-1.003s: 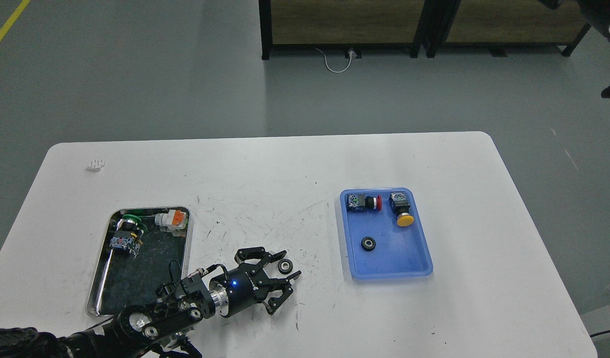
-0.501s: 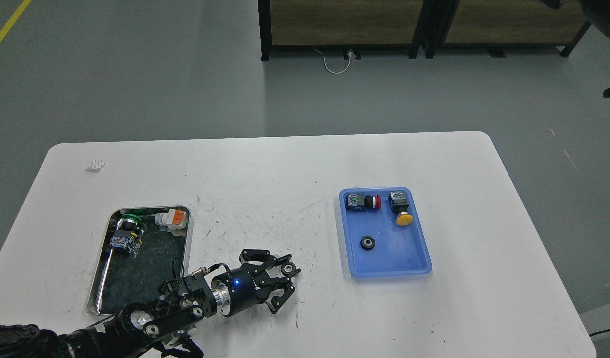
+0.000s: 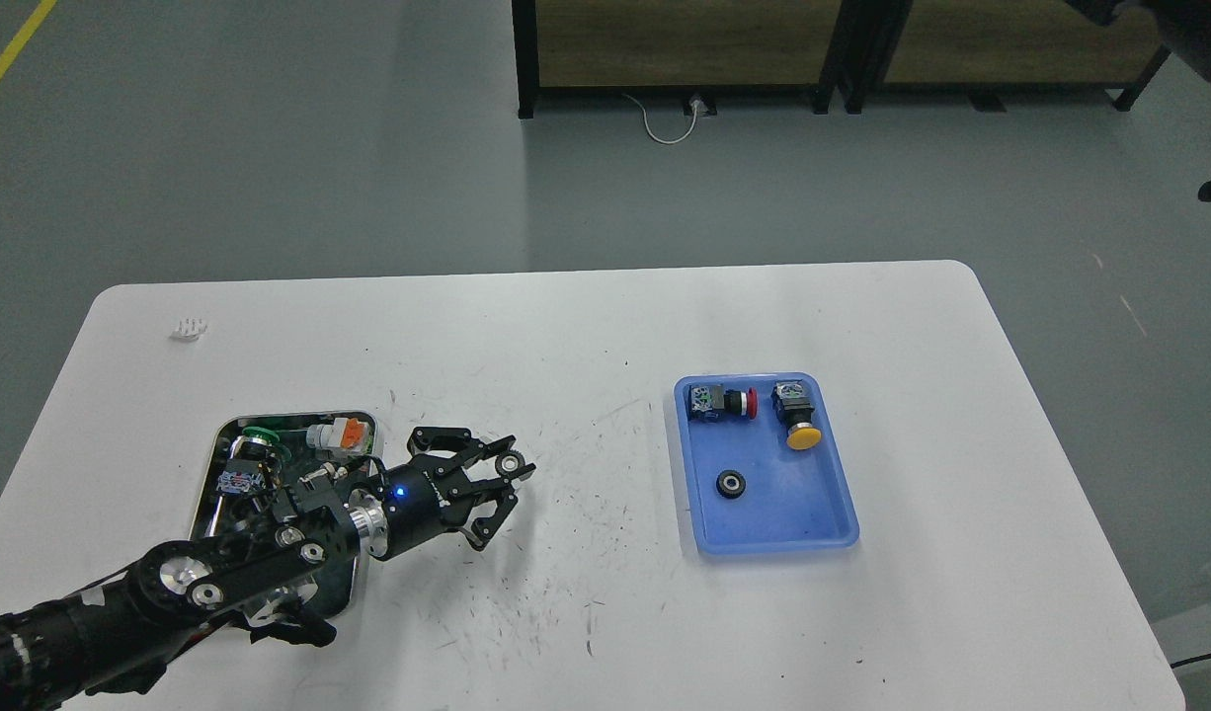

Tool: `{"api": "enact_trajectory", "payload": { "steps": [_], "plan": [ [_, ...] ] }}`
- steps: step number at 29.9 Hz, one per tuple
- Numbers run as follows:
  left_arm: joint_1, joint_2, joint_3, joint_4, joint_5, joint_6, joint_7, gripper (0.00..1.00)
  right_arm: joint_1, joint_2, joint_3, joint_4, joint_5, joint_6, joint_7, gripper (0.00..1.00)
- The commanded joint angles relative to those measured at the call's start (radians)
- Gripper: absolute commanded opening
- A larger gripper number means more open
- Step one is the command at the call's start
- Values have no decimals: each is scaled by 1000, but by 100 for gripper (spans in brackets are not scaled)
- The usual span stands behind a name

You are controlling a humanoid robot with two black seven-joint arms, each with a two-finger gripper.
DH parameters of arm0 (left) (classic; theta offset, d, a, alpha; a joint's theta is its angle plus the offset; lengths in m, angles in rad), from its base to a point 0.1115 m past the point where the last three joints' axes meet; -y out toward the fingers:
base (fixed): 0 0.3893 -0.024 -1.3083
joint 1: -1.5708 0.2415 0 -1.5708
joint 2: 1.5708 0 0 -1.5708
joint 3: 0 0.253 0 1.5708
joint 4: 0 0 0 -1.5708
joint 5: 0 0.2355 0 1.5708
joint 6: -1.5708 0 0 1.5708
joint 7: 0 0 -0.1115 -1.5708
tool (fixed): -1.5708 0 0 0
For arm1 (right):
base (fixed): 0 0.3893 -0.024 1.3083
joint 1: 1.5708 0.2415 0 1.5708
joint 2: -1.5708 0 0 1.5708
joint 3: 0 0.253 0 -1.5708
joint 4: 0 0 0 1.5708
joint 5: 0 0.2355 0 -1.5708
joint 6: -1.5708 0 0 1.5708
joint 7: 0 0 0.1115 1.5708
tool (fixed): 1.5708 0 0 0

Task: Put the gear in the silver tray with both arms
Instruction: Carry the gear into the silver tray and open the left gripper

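My left gripper (image 3: 507,474) is shut on a small black gear (image 3: 512,461) with a silver centre and holds it above the white table, just right of the silver tray (image 3: 270,418). The left arm lies across the tray's near right part and hides it. The tray holds a green push-button switch (image 3: 255,441) and a white and orange connector (image 3: 337,434). A second black gear (image 3: 731,484) lies in the blue tray (image 3: 764,542). The right arm is mostly out of view.
The blue tray also holds a red push-button (image 3: 729,402) and a yellow push-button (image 3: 798,422). A small white piece (image 3: 188,328) lies near the table's far left corner. Scuff marks cover the table's middle (image 3: 586,464).
My left gripper closed on the gear that lay on the table, then rose and moved left and away from me, towards the silver tray, with the gear in it.
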Motion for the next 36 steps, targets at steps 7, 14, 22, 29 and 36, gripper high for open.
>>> {"api": "enact_trajectory", "payload": {
  "steps": [7, 14, 22, 29, 36],
  "plan": [
    [-7, 263, -8, -209, -25, -1, 11, 29, -4, 4, 0, -8, -1, 0, 2, 100],
    [41, 353, -7, -236, -27, -3, -6, 29, -4, 5, 0, -10, -1, -1, 2, 100],
    [130, 392, -8, -233, -38, 8, -12, 29, 11, 4, -34, -11, -1, -8, 2, 100],
    [188, 425, -10, -224, -79, 26, -35, 29, 13, 5, -35, -14, -1, -15, 2, 100],
    [223, 427, -10, -210, -82, 36, -43, 30, 16, 17, -37, -16, -1, -23, 2, 100]
  ]
}}
